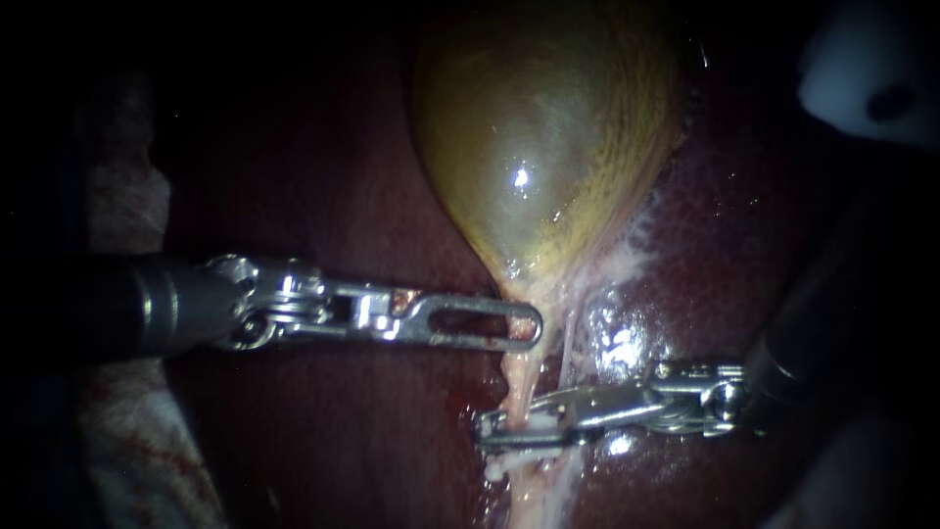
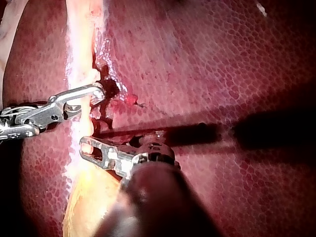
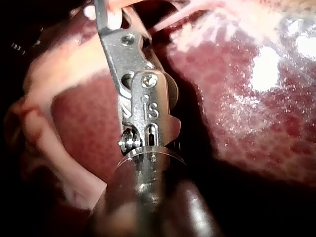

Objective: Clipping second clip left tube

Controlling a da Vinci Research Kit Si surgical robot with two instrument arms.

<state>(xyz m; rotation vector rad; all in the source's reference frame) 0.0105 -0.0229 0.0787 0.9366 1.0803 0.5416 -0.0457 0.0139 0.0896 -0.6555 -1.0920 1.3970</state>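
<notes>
– Nearest, what's that dark blur?
– That's the left instrument (image 1: 527, 326), its shaft cut off at the edge. Its slotted steel pincer pinches the gallbladder (image 1: 548, 127) at the neck, and the under half is hidden.
– And the tube?
– The left tube (image 1: 519, 384), pale and stringy, hangs below that neck over glossy, mottled liver (image 1: 725, 255). The right instrument (image 1: 494, 433) crosses it, pincer still open around it. Its wrist view cuts the tips off.
– Upper right?
– A white blur (image 1: 862, 78), can't tell what.

We placed the endoscope close above the liver (image 1: 744, 245), facing the gallbladder (image 1: 548, 137), while each wrist camera looked forward from its arm at closer range, all three views sharing the pale tube (image 1: 519, 382).
</notes>
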